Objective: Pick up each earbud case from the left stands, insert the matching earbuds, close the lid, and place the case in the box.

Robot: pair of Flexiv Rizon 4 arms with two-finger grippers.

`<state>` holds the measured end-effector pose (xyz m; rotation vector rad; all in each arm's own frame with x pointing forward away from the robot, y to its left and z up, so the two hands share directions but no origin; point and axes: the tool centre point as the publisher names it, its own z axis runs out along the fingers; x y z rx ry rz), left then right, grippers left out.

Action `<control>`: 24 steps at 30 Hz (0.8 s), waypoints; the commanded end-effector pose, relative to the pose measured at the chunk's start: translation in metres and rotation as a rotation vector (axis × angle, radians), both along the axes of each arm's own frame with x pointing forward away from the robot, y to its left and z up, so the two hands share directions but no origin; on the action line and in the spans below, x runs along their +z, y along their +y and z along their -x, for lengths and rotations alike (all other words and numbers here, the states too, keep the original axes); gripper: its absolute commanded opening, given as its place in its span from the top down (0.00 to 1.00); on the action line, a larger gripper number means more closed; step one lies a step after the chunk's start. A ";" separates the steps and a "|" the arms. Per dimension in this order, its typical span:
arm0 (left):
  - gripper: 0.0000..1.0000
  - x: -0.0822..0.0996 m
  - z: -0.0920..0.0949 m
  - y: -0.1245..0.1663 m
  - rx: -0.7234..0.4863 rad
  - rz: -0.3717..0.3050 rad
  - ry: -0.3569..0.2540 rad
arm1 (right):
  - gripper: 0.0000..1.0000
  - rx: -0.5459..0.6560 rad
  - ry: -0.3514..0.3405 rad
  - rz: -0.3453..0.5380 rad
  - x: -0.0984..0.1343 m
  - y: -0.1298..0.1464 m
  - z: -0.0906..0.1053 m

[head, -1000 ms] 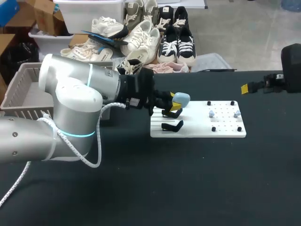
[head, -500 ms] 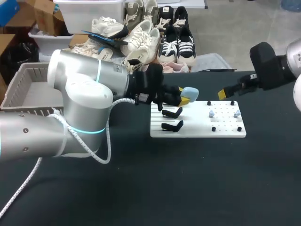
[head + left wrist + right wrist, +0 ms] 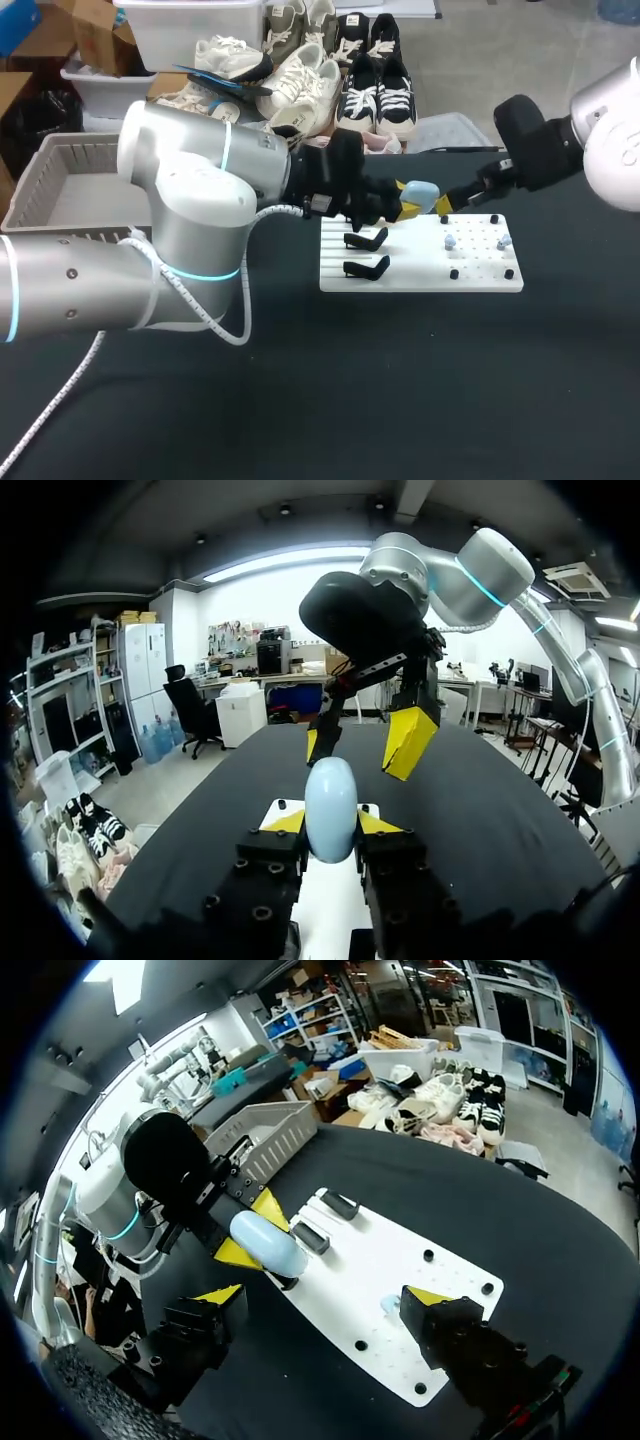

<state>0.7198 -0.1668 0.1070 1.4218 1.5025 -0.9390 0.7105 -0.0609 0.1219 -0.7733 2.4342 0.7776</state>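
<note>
My left gripper [image 3: 407, 201] is shut on a pale blue earbud case [image 3: 421, 191], held in the air above the white board [image 3: 420, 276]. In the left wrist view the closed case [image 3: 331, 808] stands upright between my yellow fingertips [image 3: 287, 822]. My right gripper [image 3: 446, 204] hangs open just right of the case, with nothing between its fingers [image 3: 408, 742]. In the right wrist view the case [image 3: 267, 1243] lies ahead of my wide-open right gripper [image 3: 325, 1296]. Two black stands [image 3: 366, 240] on the board's left are bare. Two small earbuds [image 3: 450, 241] rest on its right part.
A grey basket [image 3: 58, 190] stands at the table's far left, behind my left arm. Black pegs [image 3: 454, 273] dot the right part of the board. Dark tabletop spreads in front of the board.
My left gripper has carried the case up and to the right, off the stands. My right arm has swung in from the right edge until its open gripper is beside the case.
</note>
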 end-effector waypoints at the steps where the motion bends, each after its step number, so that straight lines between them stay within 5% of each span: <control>1: 1.00 -0.001 0.003 -0.002 -0.003 -0.003 -0.001 | 0.00 0.042 0.021 -0.049 0.000 0.001 -0.004; 24: 1.00 -0.003 0.015 -0.004 -0.024 -0.006 0.006 | 0.00 0.048 -0.017 -0.050 0.012 0.002 -0.001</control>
